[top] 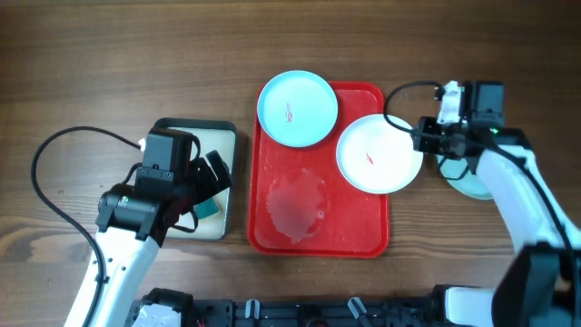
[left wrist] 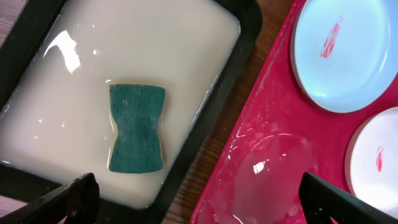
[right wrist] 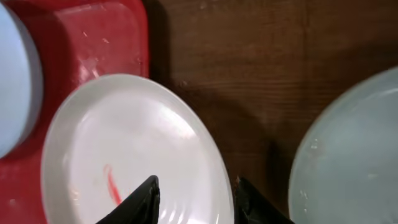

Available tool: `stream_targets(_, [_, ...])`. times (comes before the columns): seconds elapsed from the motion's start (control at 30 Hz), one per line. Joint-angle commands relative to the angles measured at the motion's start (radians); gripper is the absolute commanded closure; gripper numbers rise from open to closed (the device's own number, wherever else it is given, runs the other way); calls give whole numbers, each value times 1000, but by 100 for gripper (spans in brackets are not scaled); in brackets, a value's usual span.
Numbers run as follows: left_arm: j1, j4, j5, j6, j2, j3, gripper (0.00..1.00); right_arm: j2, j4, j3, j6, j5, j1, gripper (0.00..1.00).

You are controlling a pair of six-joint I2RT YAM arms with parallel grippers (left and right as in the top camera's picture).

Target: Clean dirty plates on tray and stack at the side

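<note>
While the right gripper [right wrist: 196, 186] is straddling the white plate's [right wrist: 124, 137] right rim, clamped or not I cannot quite tell, that plate is overhanging the tray's [top: 368, 227] right edge at centre-right; the left gripper [left wrist: 199, 186] is hanging wide open, empty, near the sponge [left wrist: 137, 127].

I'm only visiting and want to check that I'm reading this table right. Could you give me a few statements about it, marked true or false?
1. The green sponge lies in the liquid-filled pan. True.
2. The left pincer is gripping the sponge. False: it hangs open above the pan, and the sponge lies free.
3. The blue plate and the white plate on the red tray each show a red smear. True.
4. Every plate sits on the tray. False: another pale plate rests on the table to the right of the tray.
</note>
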Motion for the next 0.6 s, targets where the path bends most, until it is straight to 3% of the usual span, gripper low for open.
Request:
stream_targets(0.0, [6,2,8,12,-1,14,0,103,12,-8,-61,-7,2,64])
stream_targets(0.1, [6,2,8,12,-1,14,0,126,-8,-8,-32,-15,2,74])
stream_targets(0.13, [6,3,8,12,-1,14,0,124,-15,-8,-32,-16,2,87])
stream_targets(0.2, [6,2,8,12,-1,14,0,116,-49,-8,-23,-23,2,96])
stream_targets(0.4, [6,2,8,12,-1,14,0,36,-235,-8,77,-116,8,96])
stream_targets(0.5, [6,2,8,12,-1,14,0,18,-377,-11,157,-119,72,96])
stream_targets(0.57, [6,2,8,12,-1,14,0,18,-385,-41,260,-103,143,96])
